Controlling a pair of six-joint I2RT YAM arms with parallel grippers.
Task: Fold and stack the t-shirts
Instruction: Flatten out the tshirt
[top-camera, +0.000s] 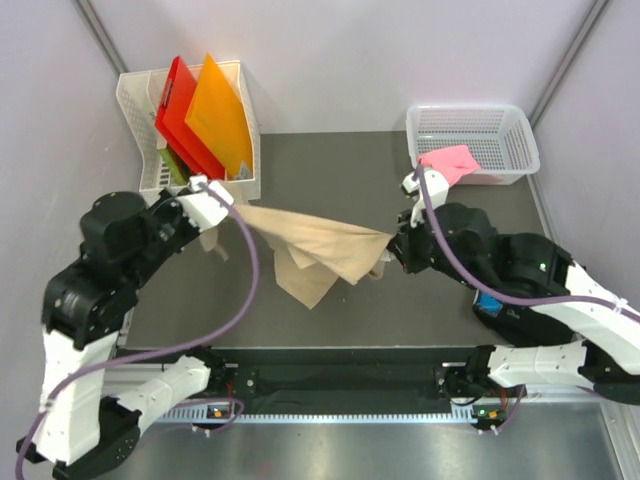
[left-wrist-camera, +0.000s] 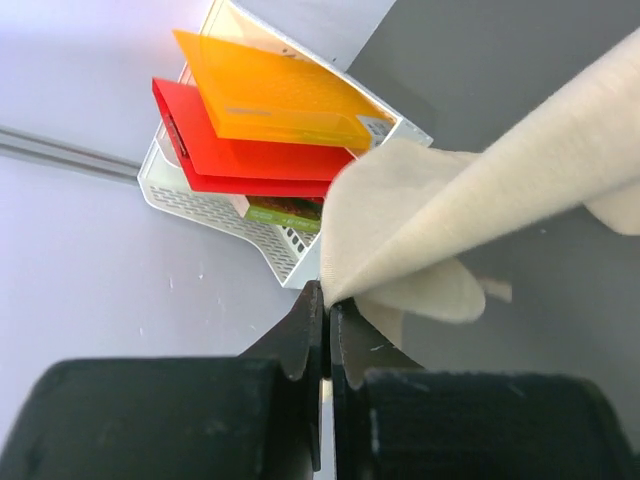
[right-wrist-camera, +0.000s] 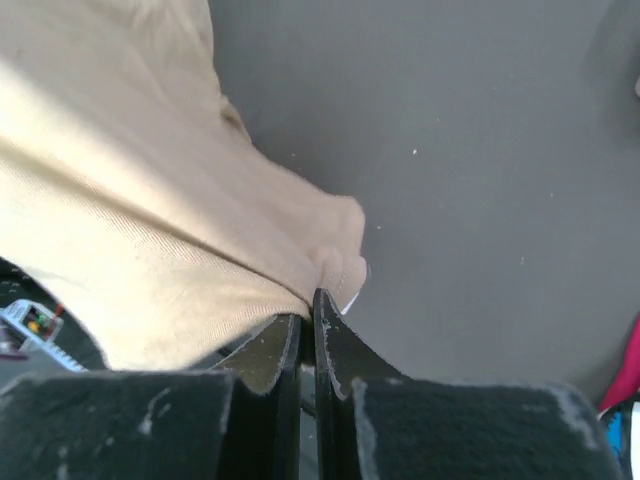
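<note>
The tan t-shirt (top-camera: 320, 245) hangs stretched between both grippers above the dark table, its lower part drooping onto the mat. My left gripper (top-camera: 232, 207) is shut on its left edge, seen in the left wrist view (left-wrist-camera: 325, 300) with cloth (left-wrist-camera: 480, 190) running out of the jaws. My right gripper (top-camera: 392, 243) is shut on its right edge, seen in the right wrist view (right-wrist-camera: 310, 305) with cloth (right-wrist-camera: 130, 220). The pink t-shirt (top-camera: 452, 163) lies over the front rim of the white basket (top-camera: 500, 135). The black t-shirt lies at the right of the table, partly under my right arm.
A white rack (top-camera: 140, 130) at the back left holds stiff red (top-camera: 180, 120) and orange (top-camera: 220, 115) plastic sheets, close behind my left gripper. The dark mat (top-camera: 330, 310) spreads below the shirt. Grey walls enclose the table.
</note>
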